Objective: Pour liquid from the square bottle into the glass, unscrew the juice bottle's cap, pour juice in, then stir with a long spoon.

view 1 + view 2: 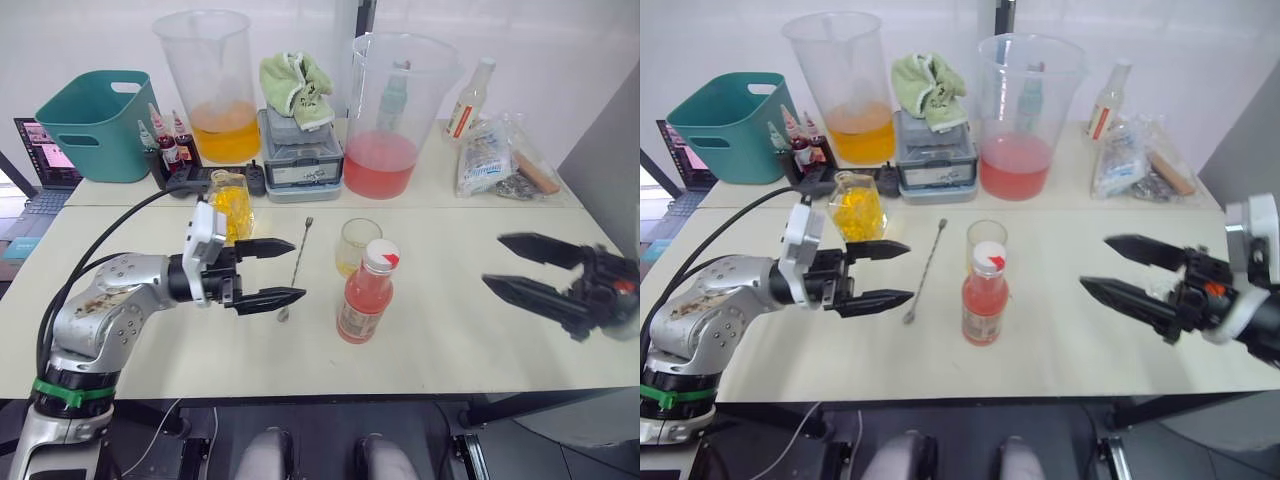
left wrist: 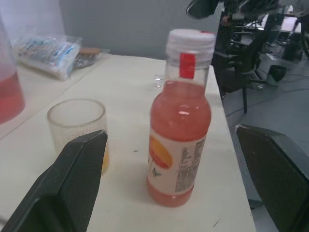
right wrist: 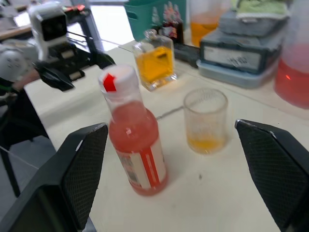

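On the counter [image 1: 450, 330] in the left eye view, the capped juice bottle [image 1: 367, 292] stands just before the glass [image 1: 357, 246]; left hand [image 1: 272, 272] and right hand [image 1: 520, 266] hover spread apart. Right wrist view: the square bottle [image 3: 155, 60] stands behind, yellow liquid in the glass.

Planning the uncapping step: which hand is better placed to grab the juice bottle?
Probably the left hand: open, level with the juice bottle and nearer it. The right hand, also open, sits farther off.
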